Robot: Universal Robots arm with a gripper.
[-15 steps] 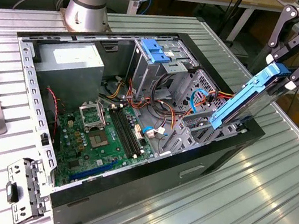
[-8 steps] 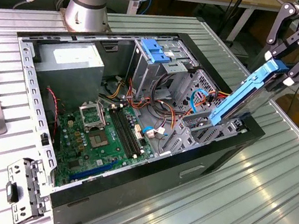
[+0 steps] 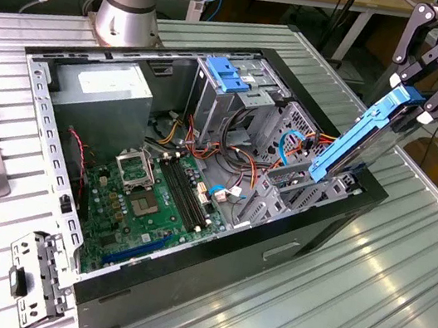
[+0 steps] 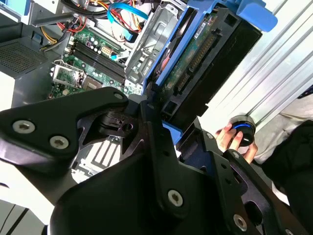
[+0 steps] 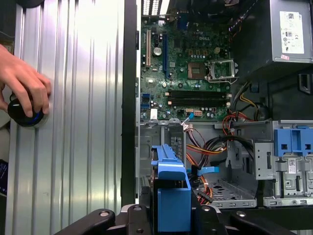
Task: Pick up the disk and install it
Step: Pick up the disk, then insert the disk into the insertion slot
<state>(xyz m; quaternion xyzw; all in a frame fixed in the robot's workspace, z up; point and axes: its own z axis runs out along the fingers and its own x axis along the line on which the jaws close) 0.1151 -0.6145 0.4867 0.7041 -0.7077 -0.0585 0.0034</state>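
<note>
Where the ribbed metal table carries the open computer case, the gripper is clamped on the tilted disk, whose lower end is at the case's corner bay. Cables crowd beside it. Farther back stands the arm's base.

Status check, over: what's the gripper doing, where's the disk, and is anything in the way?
Gripper jaws shut on the disk. Disk tilted, lower end at the drive bay. Loose cables beside the bay; a hand apart from the disk.
</note>
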